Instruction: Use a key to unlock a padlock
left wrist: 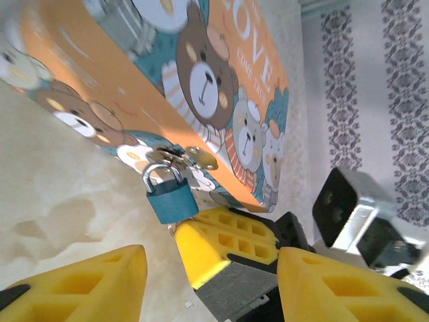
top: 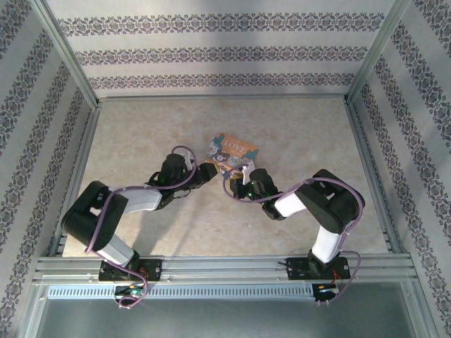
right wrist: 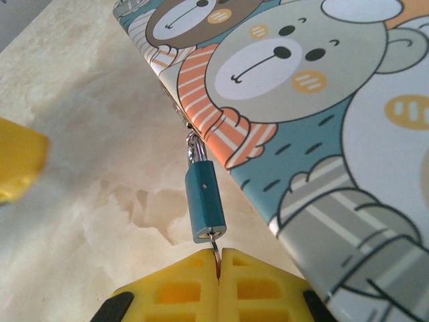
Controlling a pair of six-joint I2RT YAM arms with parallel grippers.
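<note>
The small dark-blue padlock [right wrist: 206, 201] hangs by its silvery shackle [left wrist: 161, 173] from the clasp of the orange-sided "LOVE" bear-print box [left wrist: 201, 80]. It hangs just off the box's edge above the table. My right gripper [right wrist: 219, 253] is shut on the thin grey key [right wrist: 215, 247], whose tip sits at the keyhole in the lock's bottom end. My left gripper [left wrist: 211, 260] stands open a little before the padlock [left wrist: 171, 201], one yellow finger [left wrist: 94, 285] on each side, with the right gripper's fingers [left wrist: 228, 245] between them. From above, both grippers [top: 208, 172] [top: 241, 180] meet at the box's near edge.
The bear-print box [top: 232, 151] lies mid-table on the beige marbled table [top: 141, 134]. Patterned walls and metal frame rails [top: 211, 267] close in the workspace. Bare tabletop lies left, right and behind the box.
</note>
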